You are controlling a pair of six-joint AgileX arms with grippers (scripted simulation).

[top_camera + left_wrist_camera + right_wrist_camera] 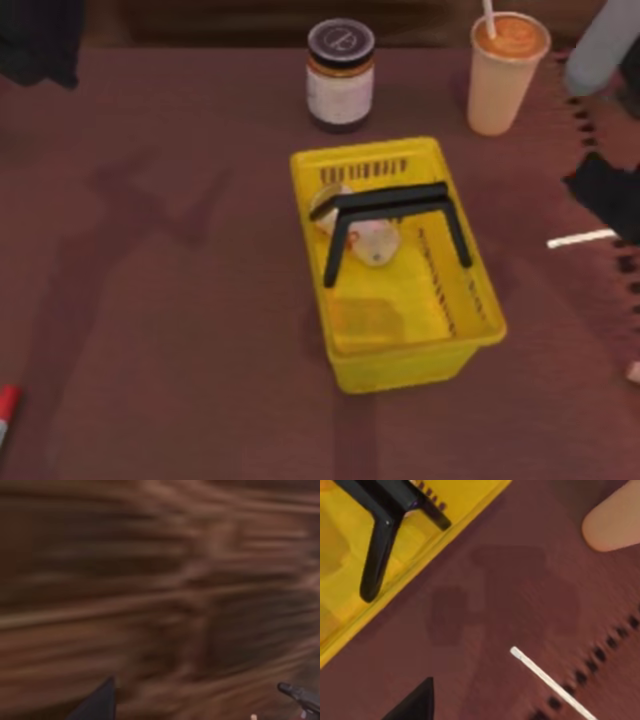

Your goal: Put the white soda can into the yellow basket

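White soda can (358,232) lies on its side inside the yellow basket (470,330), partly hidden under the black handle (395,203). The basket stands near the middle of the surface (170,280). Left arm is cut off at the far left corner, right arm at the right edge. Whether either claw is released or clenched cannot be told. Left wrist view is smeared.
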